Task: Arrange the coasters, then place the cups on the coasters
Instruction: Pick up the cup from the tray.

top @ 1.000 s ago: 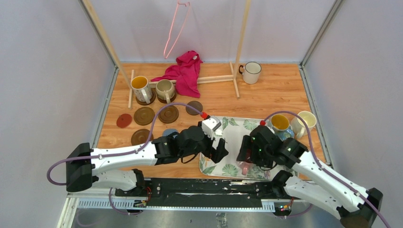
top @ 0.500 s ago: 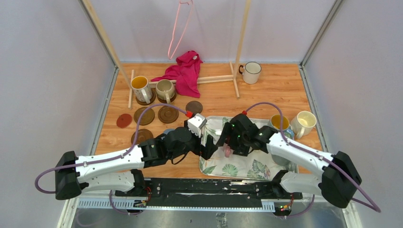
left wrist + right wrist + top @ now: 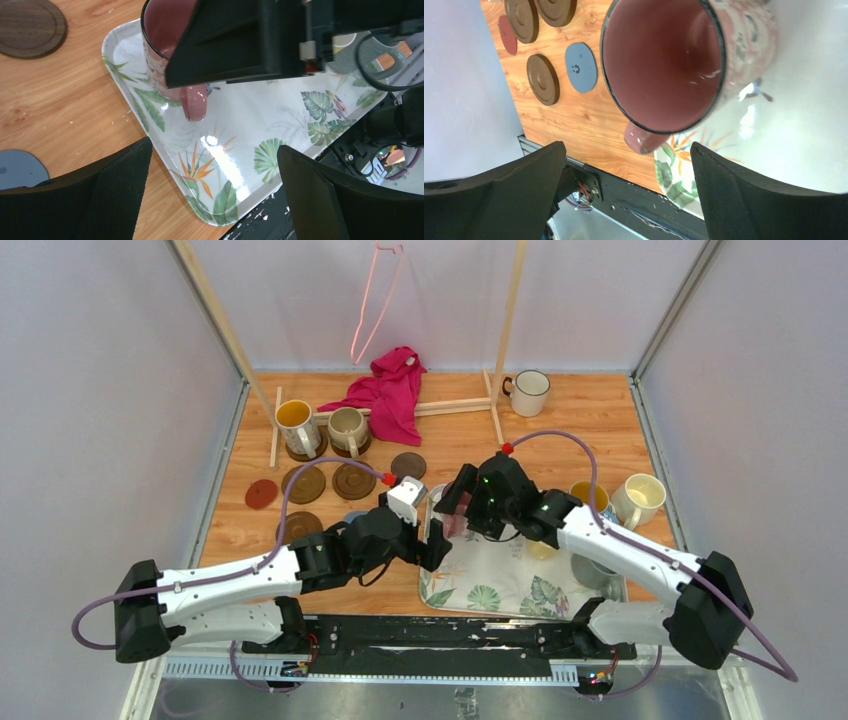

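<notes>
Right arm's fingers (image 3: 524, 175) are spread wide, moving right over the maroon-pink ceramic mug (image 3: 659, 65). That mug's at the far-left corner of the leaf-patterned rectangular tray (image 3: 250, 115), handle facing the left arm. I can't see either finger actually touching it.

Left arm's fingers (image 3: 100, 195) are wide apart too, nothing between them, hovering over the tray's near-left rim.

On the wooden surface (image 3: 600, 415) left of the tray there's a grey-blue round coaster (image 3: 581, 67), a few bare dark brown wooden coasters (image 3: 303, 483) and a red coaster (image 3: 262, 493). Further back, an orange-yellow mug (image 3: 297, 425) and a beige mug (image 3: 348, 427) each stand on a brown coaster.
</notes>
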You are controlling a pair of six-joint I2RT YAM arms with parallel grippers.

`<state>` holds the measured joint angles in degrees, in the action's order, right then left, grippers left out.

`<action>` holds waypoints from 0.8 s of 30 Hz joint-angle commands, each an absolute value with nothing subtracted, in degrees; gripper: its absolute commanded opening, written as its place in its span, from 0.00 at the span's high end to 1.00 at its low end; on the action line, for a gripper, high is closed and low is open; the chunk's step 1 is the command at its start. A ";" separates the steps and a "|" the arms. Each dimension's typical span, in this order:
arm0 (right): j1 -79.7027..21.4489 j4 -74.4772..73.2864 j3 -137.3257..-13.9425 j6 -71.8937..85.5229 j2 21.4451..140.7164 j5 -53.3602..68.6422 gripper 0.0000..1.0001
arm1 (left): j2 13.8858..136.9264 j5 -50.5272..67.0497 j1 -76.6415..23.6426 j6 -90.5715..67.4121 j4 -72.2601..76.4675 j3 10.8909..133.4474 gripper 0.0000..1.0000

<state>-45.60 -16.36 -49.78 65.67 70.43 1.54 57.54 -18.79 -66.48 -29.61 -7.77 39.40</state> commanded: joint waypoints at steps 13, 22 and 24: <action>-44.83 -42.42 -57.80 50.68 44.50 -24.54 0.00 | 76.18 -24.66 -64.13 -28.35 -3.59 47.16 0.10; -44.84 -43.18 -64.64 39.50 42.32 -30.52 0.00 | 85.61 -24.77 -63.65 -27.06 -7.48 55.02 0.34; -44.88 -43.15 -65.53 37.85 42.28 -31.11 0.00 | 86.90 -25.47 -63.63 -27.36 -8.50 55.84 0.40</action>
<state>-45.58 -40.82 -63.51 44.03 42.26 -26.35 84.60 -23.22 -63.86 -27.53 -6.26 53.45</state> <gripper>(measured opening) 1.000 0.656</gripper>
